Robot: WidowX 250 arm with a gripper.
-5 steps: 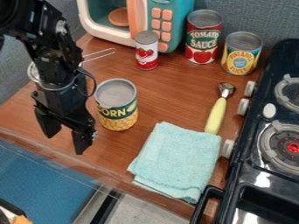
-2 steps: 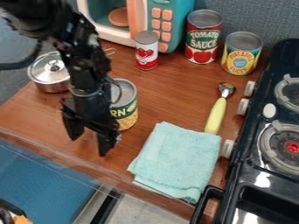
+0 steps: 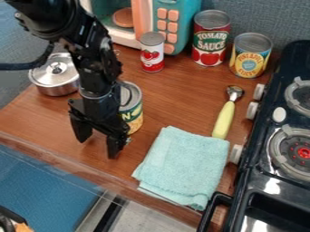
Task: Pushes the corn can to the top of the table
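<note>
Lidded pot, metal, one: on the worktop, left of the corn can and farther from the camera than it. Black gripper, one: hanging from the arm over the worktop, just left of the corn can and slightly nearer the camera; released, its two fingers spread apart, with nothing held between them. Corn can, one, metal top, label with green band: upright on the worktop, immediately right of the gripper, which covers part of its left side from this viewpoint; whether the two touch cannot be told. Toy microwave, teal with peach buttons: beyond the corn can, an orange disc inside. Small can, red and white: upright, beyond the corn can and a little to its right. Folded cloth, light aqua: right of the corn can and nearer the camera. Tomato sauce can, red and green: upright, beyond the corn can and to its right. Scoop, metal head, yellow handle: well apart from the corn can, on its right. Pineapple can, yellow and blue: upright, beyond the corn can, farther right. Toy stove, black, with burners: far right of the corn can.
</note>
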